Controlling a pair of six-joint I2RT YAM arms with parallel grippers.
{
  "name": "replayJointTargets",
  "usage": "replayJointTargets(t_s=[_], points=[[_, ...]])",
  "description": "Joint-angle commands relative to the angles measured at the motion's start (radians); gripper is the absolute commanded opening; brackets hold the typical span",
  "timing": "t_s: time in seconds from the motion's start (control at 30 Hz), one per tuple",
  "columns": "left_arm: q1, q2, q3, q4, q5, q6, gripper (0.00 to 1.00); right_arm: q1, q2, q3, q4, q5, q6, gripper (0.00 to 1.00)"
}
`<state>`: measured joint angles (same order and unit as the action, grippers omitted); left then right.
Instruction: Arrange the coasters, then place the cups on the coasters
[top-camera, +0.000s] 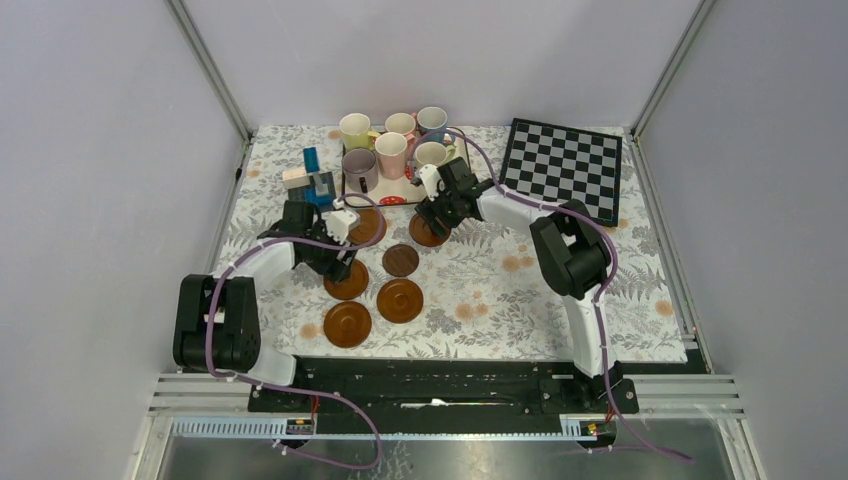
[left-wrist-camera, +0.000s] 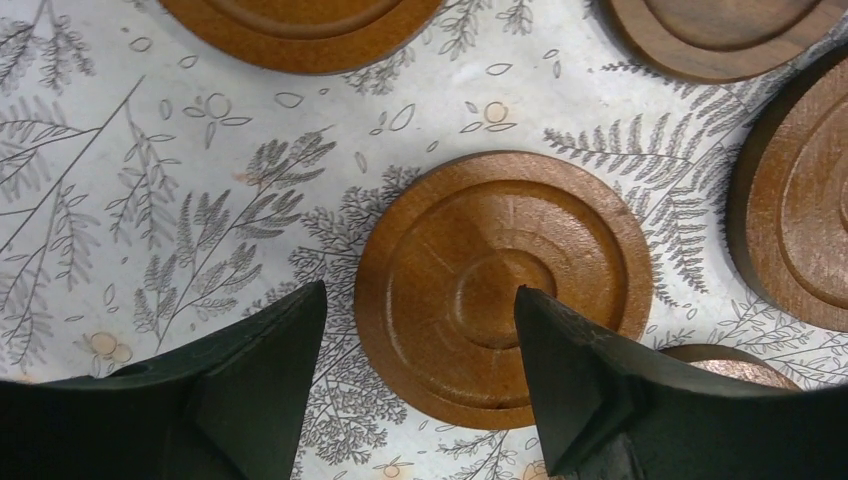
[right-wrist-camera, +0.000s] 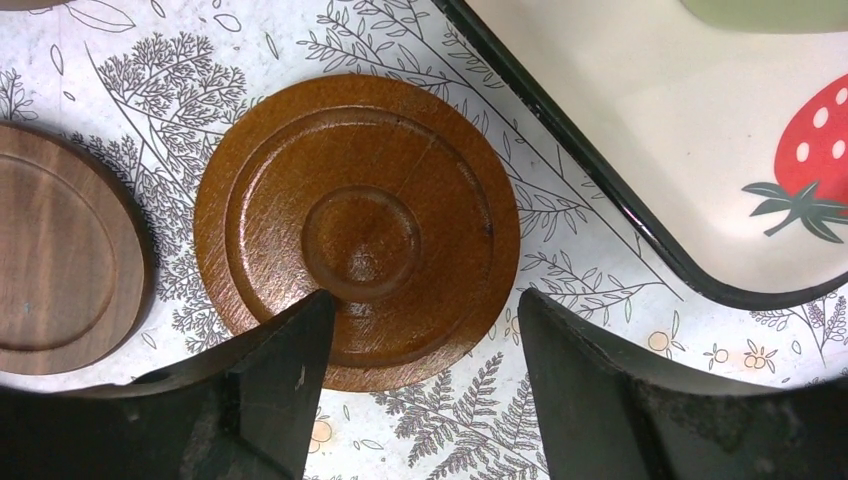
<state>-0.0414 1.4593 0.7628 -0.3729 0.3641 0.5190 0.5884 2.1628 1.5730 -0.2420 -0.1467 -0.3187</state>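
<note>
Six brown coasters lie on the patterned cloth in front of the tray, among them one (top-camera: 347, 323) nearest me and a smaller dark one (top-camera: 401, 260). Six cups (top-camera: 391, 150) stand on the white strawberry tray (top-camera: 395, 196). My left gripper (left-wrist-camera: 420, 290) is open low over a coaster (left-wrist-camera: 503, 285); one finger is over its centre, the other over the cloth beside its rim. My right gripper (right-wrist-camera: 426, 295) is open over another coaster (right-wrist-camera: 357, 230), straddling its back right edge the same way. From above, the left gripper (top-camera: 340, 265) and right gripper (top-camera: 433, 224) hide parts of those coasters.
A black-and-white chessboard (top-camera: 562, 165) lies at the back right. A blue and wooden block object (top-camera: 310, 175) stands left of the tray. The tray's dark rim (right-wrist-camera: 610, 190) runs close beside the right gripper's coaster; the dark coaster (right-wrist-camera: 60, 265) lies on its other side.
</note>
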Motion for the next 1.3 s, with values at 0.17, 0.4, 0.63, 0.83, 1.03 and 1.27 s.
replayJointTargets(t_s=[0.17,0.4,0.63,0.83,1.03,1.27], points=[[-0.023,0.038,0.025,0.007,-0.027,0.026,0.66,0.006,-0.051,-0.117,-0.038,0.072,-0.079,0.7],[-0.027,0.013,0.041,-0.004,0.0,0.022,0.65,-0.024,-0.133,-0.224,-0.067,0.075,-0.111,0.65],[-0.033,0.007,0.056,-0.01,0.003,0.013,0.66,-0.066,-0.167,-0.174,-0.161,0.04,-0.091,0.6],[-0.034,-0.019,0.059,-0.016,0.017,0.009,0.67,-0.14,-0.17,-0.239,-0.215,0.054,-0.151,0.6],[-0.061,-0.025,0.108,-0.02,0.034,-0.014,0.67,-0.23,-0.279,-0.396,-0.202,0.065,-0.208,0.6],[-0.14,0.053,0.171,0.092,-0.019,-0.137,0.68,-0.377,-0.366,-0.5,-0.202,0.068,-0.264,0.6]])
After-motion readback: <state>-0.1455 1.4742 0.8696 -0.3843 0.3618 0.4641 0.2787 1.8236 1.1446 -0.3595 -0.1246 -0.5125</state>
